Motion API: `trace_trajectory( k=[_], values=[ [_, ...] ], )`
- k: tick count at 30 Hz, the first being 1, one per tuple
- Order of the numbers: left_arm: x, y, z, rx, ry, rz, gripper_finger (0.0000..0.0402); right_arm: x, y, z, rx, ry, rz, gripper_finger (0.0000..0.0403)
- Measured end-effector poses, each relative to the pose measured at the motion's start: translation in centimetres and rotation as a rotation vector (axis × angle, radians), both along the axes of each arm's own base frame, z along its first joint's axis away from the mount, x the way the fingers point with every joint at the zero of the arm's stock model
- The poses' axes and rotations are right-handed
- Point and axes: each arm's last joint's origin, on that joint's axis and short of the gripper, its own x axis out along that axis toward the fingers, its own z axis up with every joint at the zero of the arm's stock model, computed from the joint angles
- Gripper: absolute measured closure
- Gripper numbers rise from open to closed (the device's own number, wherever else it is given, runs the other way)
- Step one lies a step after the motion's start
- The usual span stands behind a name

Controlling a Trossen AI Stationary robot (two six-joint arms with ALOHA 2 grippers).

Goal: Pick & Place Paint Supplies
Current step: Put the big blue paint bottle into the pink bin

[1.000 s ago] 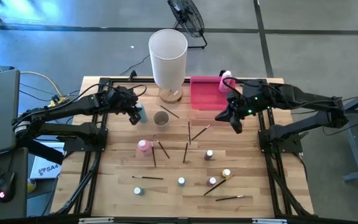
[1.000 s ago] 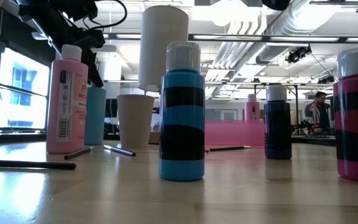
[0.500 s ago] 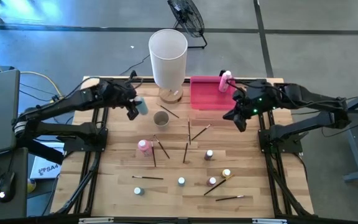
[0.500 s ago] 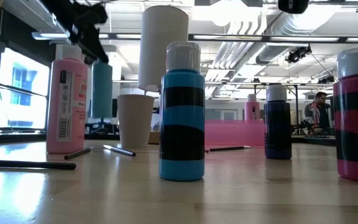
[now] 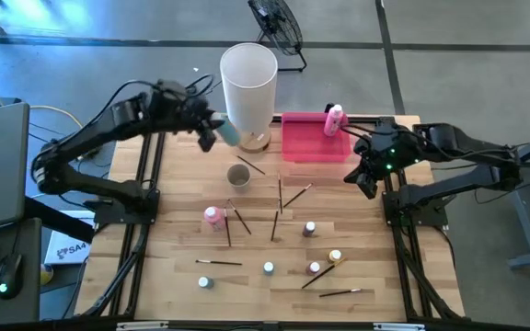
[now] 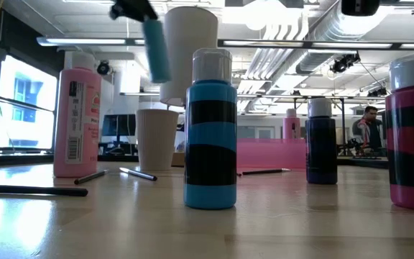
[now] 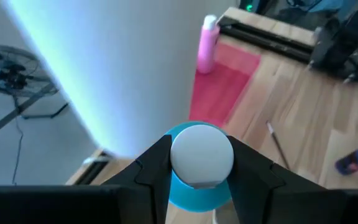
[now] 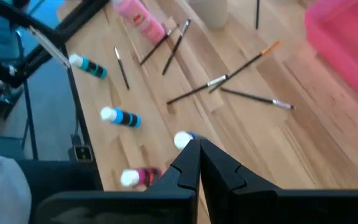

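High view: your left gripper [image 5: 212, 136] pinches teal bottle [image 5: 226, 134] in air, beside tall white cylinder [image 5: 248, 83]. Right gripper [image 5: 364, 176] pressed together, near pink tray [image 5: 313, 138].
Low view: teal bottle hangs tilted above table.
Left wrist view: fingers [image 7: 155, 169] squeeze bottle's neck.

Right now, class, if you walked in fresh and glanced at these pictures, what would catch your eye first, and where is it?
First, the left tool, raised above the table's far-left side, gripping a teal paint bottle beside the tall white cylinder. Next, the pink tray at the far edge with a pink bottle standing in it. Then the paintbrushes and tiny bottles scattered over the near half of the table.
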Motion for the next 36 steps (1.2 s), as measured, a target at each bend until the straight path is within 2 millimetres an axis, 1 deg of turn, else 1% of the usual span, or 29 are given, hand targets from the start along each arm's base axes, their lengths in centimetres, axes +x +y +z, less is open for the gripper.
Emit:
trace_trajectory(
  k=[3,6,9,13,16,20,25,30,34,36],
  values=[
    [2.6,1.0,0.3,-0.043,-0.001,-0.043,0.0277,-0.9,0.4,0.2,0.002,-0.002,0.021,0.0399],
    [5.3,1.7,0.0,-0.084,0.004,-0.076,0.0277,-1.7,0.8,0.5,0.007,-0.021,0.025,0.0399],
    [7.9,1.5,0.1,-0.066,-0.001,-0.099,0.0277,-2.5,1.1,0.7,-0.008,-0.037,0.034,0.0399],
    [10.3,0.3,0.7,-0.041,-0.005,-0.124,0.0277,-3.5,1.3,1.1,-0.030,-0.070,0.026,0.0399],
    [11.8,-0.8,0.5,-0.032,0.010,-0.108,0.0277,-4.2,1.3,1.3,-0.028,-0.093,0.015,0.0399],
    [13.0,-2.5,0.2,-0.006,0.019,-0.050,0.0277,-4.6,1.4,1.5,-0.037,-0.106,0.012,0.0399],
    [14.8,-4.1,-1.4,-0.064,0.025,-0.030,0.0277,-4.7,1.4,1.5,-0.040,-0.109,0.016,0.0399],
    [16.5,-4.7,-3.1,-0.155,0.029,0.006,0.0277,-4.5,1.4,1.4,-0.060,-0.106,0.035,0.0399],
    [17.9,-5.1,-4.6,-0.163,0.049,0.042,0.0277,-4.4,1.4,1.4,-0.078,-0.104,0.054,0.0399],
    [18.4,-5.3,-4.8,-0.161,0.025,0.050,0.0277,-4.4,1.4,1.4,-0.084,-0.106,0.060,0.0399]
  ],
)
